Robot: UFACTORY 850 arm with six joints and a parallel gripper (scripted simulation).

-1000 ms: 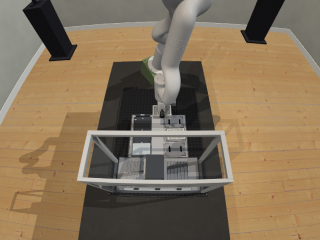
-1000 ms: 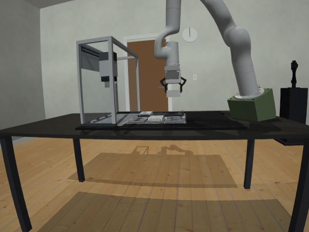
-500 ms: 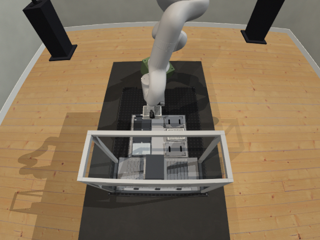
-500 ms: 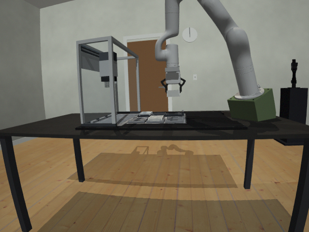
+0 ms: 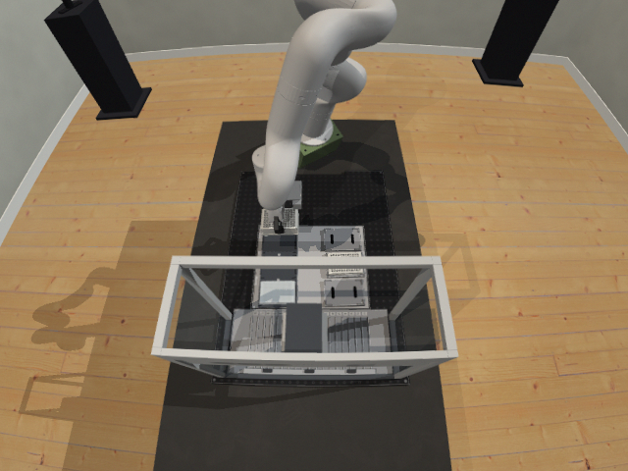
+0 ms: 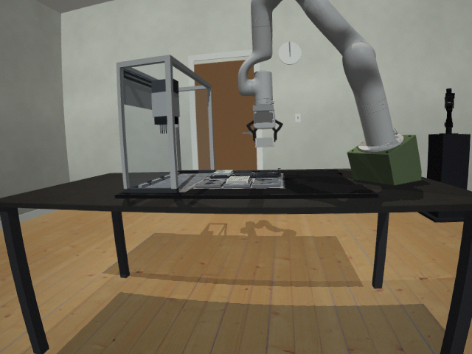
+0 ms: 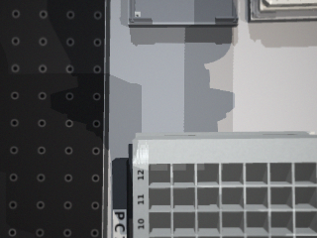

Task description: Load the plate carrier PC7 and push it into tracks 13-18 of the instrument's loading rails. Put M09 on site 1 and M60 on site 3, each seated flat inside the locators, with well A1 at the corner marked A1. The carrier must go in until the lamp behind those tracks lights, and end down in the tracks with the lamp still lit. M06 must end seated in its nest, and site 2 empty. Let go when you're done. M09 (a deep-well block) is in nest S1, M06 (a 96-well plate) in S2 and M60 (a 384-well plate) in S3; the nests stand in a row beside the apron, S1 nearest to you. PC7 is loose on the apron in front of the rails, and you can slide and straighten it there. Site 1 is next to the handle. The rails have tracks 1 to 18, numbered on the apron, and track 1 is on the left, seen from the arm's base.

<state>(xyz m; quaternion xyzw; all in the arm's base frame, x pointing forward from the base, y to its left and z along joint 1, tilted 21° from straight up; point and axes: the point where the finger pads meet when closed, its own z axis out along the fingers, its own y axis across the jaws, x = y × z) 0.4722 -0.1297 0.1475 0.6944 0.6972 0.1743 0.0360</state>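
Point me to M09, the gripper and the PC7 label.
M09 (image 7: 223, 149): wrist view, its light side wall above the wells.
Gripper (image 6: 264, 133): exterior view, between the fingertips, shut on M09.
PC7 label (image 7: 119, 220): wrist view, the printed letters.

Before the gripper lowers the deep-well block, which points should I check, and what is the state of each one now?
1. Gripper shut on the deep-well block M09: ok.
2. Block hangs level, high above the table: ok.
3. Carrier PC7 label visible right beside the block: ok.
4. Block centred over site 1: cannot tell.
5. Well A1 toward the marked corner: cannot tell.
6. Carrier in tracks 13-18: not ok, not yet pushed in.
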